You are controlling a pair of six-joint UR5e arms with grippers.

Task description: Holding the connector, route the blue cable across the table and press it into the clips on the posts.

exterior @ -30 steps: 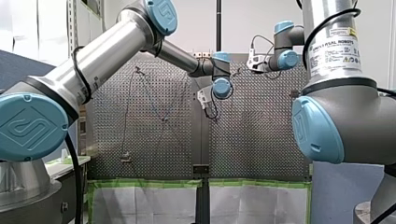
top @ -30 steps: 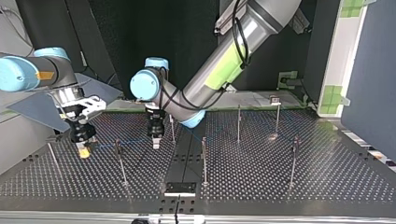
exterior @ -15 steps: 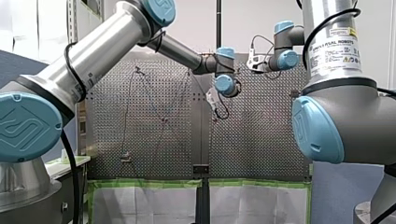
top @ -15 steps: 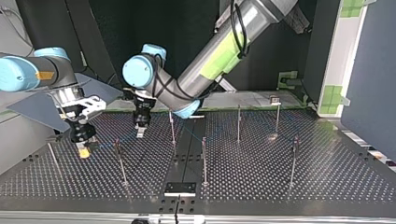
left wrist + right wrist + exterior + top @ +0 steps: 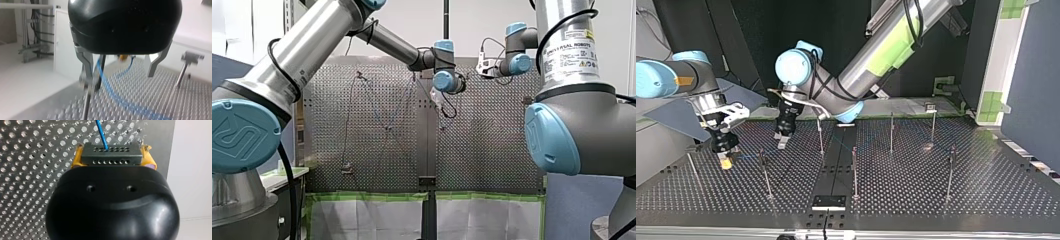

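Note:
The grey connector sits between the yellow pads of my right gripper, which is shut on it. The blue cable leaves the connector over the perforated table. In the top view my right gripper hangs low at the left, and the cable runs from it to a thin post. My left gripper hovers above the table beyond that post. Its metal fingers stand open around the cable, with a post close to one finger. In the front view my left gripper is near the middle.
Several thin posts stand on the table, among them one at the centre, two further back and one at the top view's right. A small black plate lies near that view's front edge.
My left gripper has moved toward the top view's left and a little away from the camera, still open. My right gripper has stayed put with the connector.

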